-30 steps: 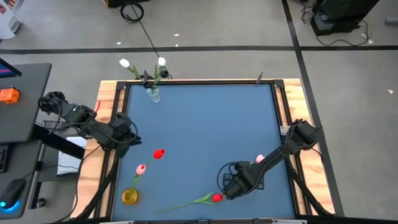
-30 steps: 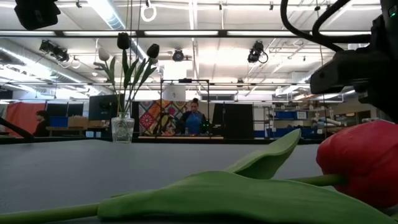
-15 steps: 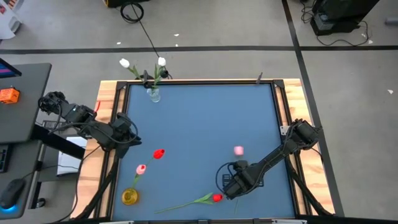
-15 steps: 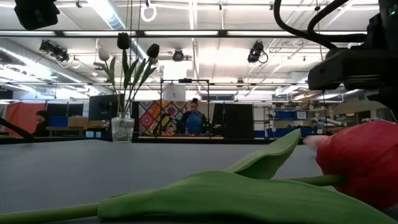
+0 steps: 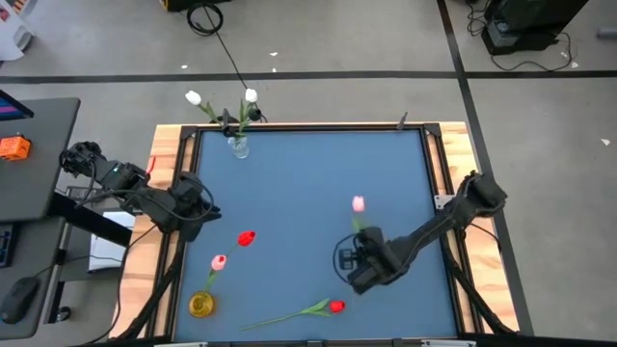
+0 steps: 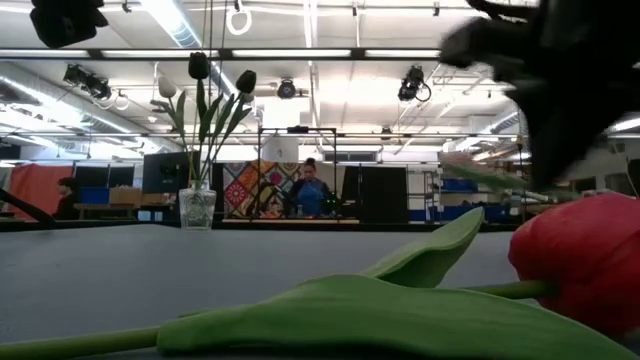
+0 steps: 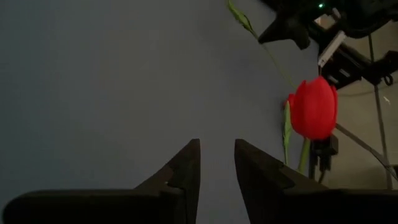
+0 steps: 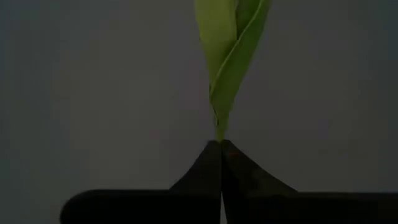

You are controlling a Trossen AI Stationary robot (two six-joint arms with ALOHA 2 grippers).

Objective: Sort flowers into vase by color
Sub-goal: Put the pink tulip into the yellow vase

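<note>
A pink tulip [image 5: 359,203] is held above the table's right half by its green stem, with my right gripper [image 5: 361,253] shut on it. A red tulip [image 5: 335,306] lies flat on the blue table near the front edge; it fills the low view [image 6: 585,262]. A yellow vase [image 5: 201,305] at the front left holds a pink [image 5: 219,261] and a red tulip [image 5: 246,237]. A clear vase [image 5: 238,146] at the far edge holds white tulips [image 5: 193,97]. My left gripper [image 7: 216,163] waits at the table's left edge, open by a narrow gap, with nothing between its fingers. My right gripper pinches the pink tulip's stem just below its leaves [image 8: 219,132] between the tips of its two fingers. The stem runs on ahead of the fingers, along them. The tulip is lifted clear of the table, its head toward the far edge.
The table [image 5: 308,183] has a black frame [image 5: 164,145] around its blue top. Cables and a desk [image 5: 29,154] stand off the left side. In the low view, people [image 6: 312,190] show in the room behind.
My right gripper has shut on the pink tulip's stem and has risen with it, moving a little toward the far edge. The tulip has left the table and turned about: its head, earlier beside the right arm, now points toward the far edge.
</note>
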